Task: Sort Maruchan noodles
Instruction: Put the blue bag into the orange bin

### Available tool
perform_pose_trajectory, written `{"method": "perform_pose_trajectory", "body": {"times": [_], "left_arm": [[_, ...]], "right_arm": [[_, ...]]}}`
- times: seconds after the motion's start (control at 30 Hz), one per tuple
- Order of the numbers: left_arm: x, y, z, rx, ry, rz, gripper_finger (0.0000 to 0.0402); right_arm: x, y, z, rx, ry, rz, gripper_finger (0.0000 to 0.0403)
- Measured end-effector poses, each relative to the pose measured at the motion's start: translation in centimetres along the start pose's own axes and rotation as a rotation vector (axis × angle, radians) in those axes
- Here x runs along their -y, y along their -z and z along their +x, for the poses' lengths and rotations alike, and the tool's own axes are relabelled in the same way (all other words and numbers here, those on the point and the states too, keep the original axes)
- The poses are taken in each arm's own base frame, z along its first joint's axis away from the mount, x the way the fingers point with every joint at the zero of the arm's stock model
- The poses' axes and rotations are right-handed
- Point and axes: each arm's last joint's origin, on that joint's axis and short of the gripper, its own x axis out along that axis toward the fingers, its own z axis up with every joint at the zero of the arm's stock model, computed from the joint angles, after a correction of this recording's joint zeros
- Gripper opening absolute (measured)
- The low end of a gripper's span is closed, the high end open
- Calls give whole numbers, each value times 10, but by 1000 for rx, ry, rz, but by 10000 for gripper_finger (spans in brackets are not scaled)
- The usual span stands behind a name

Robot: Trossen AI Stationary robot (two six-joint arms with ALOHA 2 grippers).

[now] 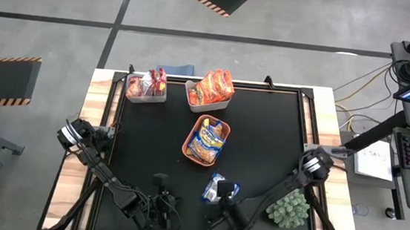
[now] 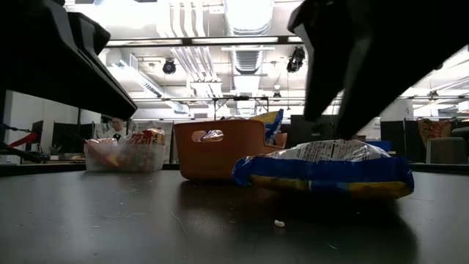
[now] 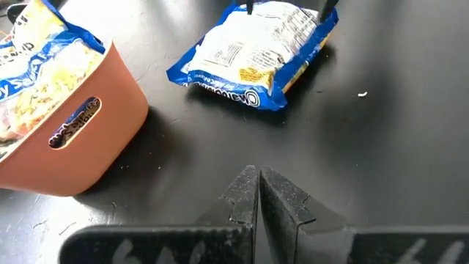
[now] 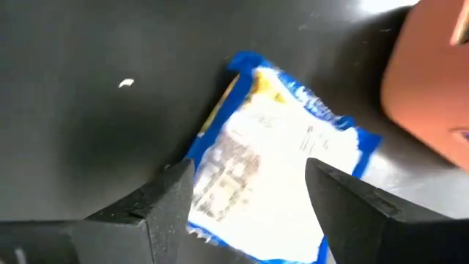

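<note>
A blue-and-yellow noodle packet lies flat on the black mat, printed back up, also in the low view and left wrist view. My right gripper hangs open right above it, one finger over each long side. My left gripper is shut and empty, low over the mat near the table's near edge, left of the packet. An orange tray at mid-table holds blue-and-yellow packets. Two pale bins at the far edge hold red packets and orange packets. My right gripper comes at the blue packet from above, pointing down, with its open fingers across the packet's width. The packet lies flat on the mat. Whether the fingertips touch it, I cannot tell.
A spiky green plant ball sits at the mat's near right corner, beside the right arm. The orange tray stands close to the left gripper's far side. Bare black mat stretches right of the tray. A small white crumb lies on the mat.
</note>
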Motion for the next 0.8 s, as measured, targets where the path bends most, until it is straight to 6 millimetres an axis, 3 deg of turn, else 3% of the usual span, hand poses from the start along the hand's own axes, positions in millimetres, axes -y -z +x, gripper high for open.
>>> {"method": "perform_pose_trajectory", "body": {"times": [0.3, 0.8], "left_arm": [[2, -1, -1, 15, 13, -17, 0], [3, -3, -1, 27, 20, -33, 0]], "right_arm": [[-7, -11, 6, -1, 26, -6, 233], [-5, -3, 34, -3, 32, 48, 232]]}}
